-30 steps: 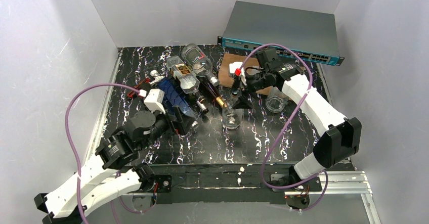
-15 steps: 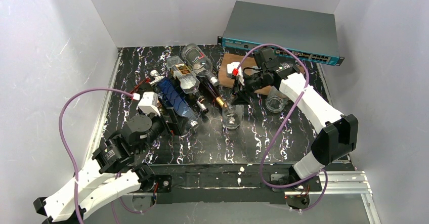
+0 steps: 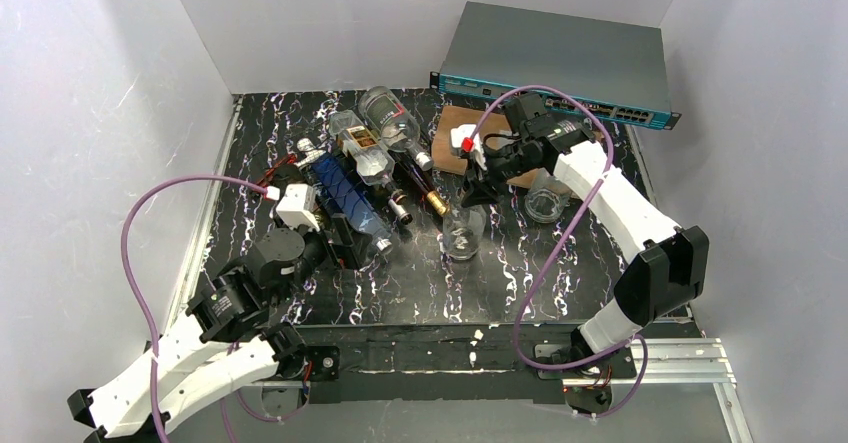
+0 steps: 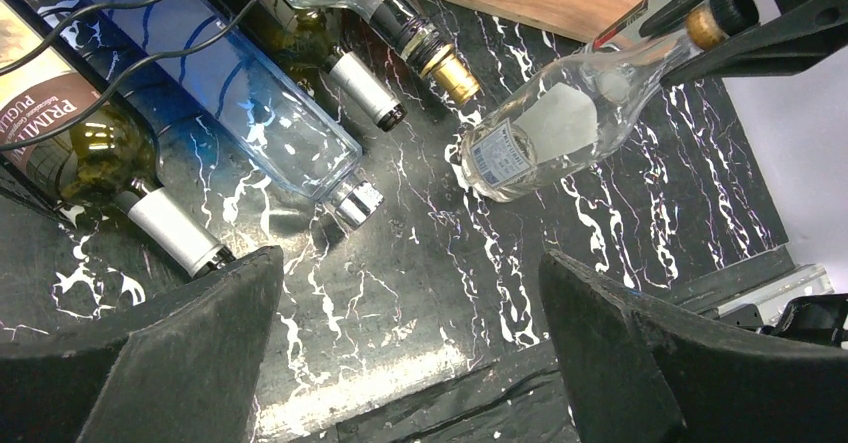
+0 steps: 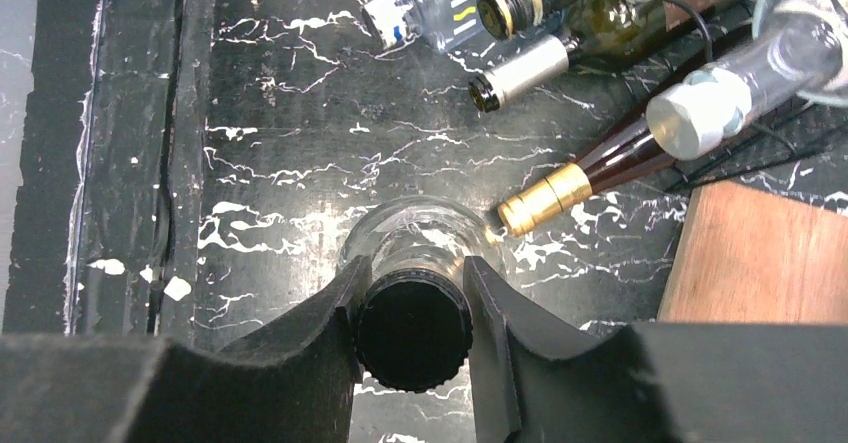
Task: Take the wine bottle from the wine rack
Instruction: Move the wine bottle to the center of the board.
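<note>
The right fingers [image 5: 300, 353] are pressed in on the black cap [image 5: 413, 335] of a clear bottle [image 4: 540, 133], one finger on each side of the cap at 9 and 3 o'clock in the right wrist view. Below the cap, the glass shoulder widens out directly under the fingers. The bottle stands roughly neck-up. Whether its base rests on the tabletop [image 3: 420, 283] or sits just above it cannot be told.

The left fingers [image 4: 180, 343] are spread wide and hold nothing. In the left wrist view the clear bottle is at 1 o'clock from them, well apart.

In the top view the wine rack [image 4: 105, 88], made of thin black wire, lies at 9 to 10 o'clock from the gripped bottle. The bottle is clear of the rack. Several bottles lie crowded on the rack: a blue bottle [image 3: 345, 198], a green wine bottle [image 4: 95, 153] with a brown label, and a dark bottle with a gold foil neck [image 5: 545, 198]. The gold tip of that neck ends just beside the clear bottle's shoulder.

The tabletop is black with white marble veins. A wooden board [image 3: 450, 123] lies at 12 o'clock from the held bottle, and another clear bottle is at 2 to 3 o'clock. A grey network switch [image 3: 560, 58] leans at the far edge. Plain white walls close in three sides.
</note>
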`<state>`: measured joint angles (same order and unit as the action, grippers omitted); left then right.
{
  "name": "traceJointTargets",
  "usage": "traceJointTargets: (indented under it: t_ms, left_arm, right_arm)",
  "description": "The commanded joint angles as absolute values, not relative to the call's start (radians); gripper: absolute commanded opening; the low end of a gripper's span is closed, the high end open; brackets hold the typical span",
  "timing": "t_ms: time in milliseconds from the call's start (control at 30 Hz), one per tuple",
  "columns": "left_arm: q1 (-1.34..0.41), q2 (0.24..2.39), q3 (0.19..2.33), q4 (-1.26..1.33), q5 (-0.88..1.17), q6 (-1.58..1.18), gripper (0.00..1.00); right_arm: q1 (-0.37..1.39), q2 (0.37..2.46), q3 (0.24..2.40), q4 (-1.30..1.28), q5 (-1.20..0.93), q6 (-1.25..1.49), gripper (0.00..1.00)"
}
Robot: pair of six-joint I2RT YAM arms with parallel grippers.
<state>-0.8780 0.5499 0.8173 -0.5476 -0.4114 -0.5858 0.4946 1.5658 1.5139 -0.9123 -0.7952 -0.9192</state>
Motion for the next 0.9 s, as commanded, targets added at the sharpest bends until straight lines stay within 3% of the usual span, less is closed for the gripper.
traceJointTargets:
  t_ms: [0,333,867]
  left_arm:
    - [-0.873,0.520,0.798,-0.541,-0.451,-0.593,0.98]
    - [-0.873,0.510,0.790,-0.539,-0.445,-0.604,0.98]
    - [-0.873,0.499,0.782,-0.534,-0.437,-0.622,0.98]
  right_arm:
    - [0.432,1.515,1.588,-0.903,-0.826,-0.877,0.09]
    - [0.286,1.462,1.546,-0.700,-0.683,-0.670,0.08]
    - [0.264,1.450,1.513,-0.612,-0.491,-0.618,0.11]
